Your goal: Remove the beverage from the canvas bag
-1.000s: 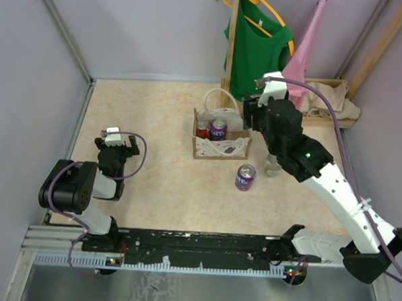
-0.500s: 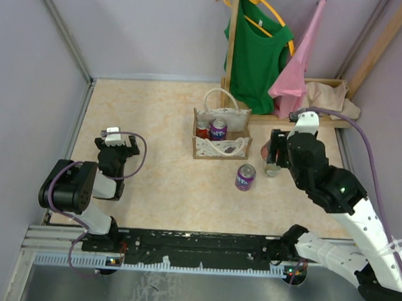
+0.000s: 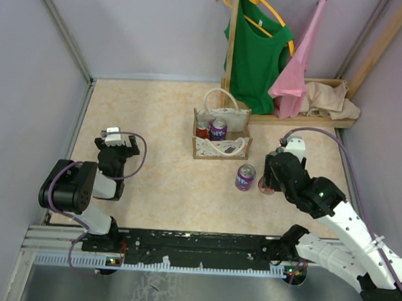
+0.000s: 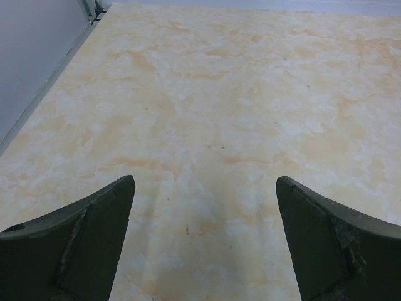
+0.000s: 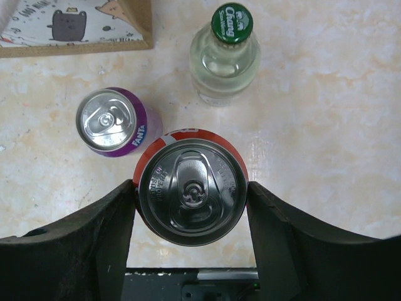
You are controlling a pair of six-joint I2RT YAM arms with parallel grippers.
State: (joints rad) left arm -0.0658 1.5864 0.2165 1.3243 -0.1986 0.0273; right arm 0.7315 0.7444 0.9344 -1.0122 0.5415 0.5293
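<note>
Clamping round red alu can [image 5: 191, 188], R claw [image 5: 192, 205]; L claw [image 4: 203, 216] wide open, empty.

Glossy metal can [image 5: 191, 191], matt marbled tabletop [image 4: 250, 94]

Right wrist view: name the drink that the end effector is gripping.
The red can, clamped in the right end effector. The purple Fanta can and the green-capped bottle stand free on the table beyond it.
</note>
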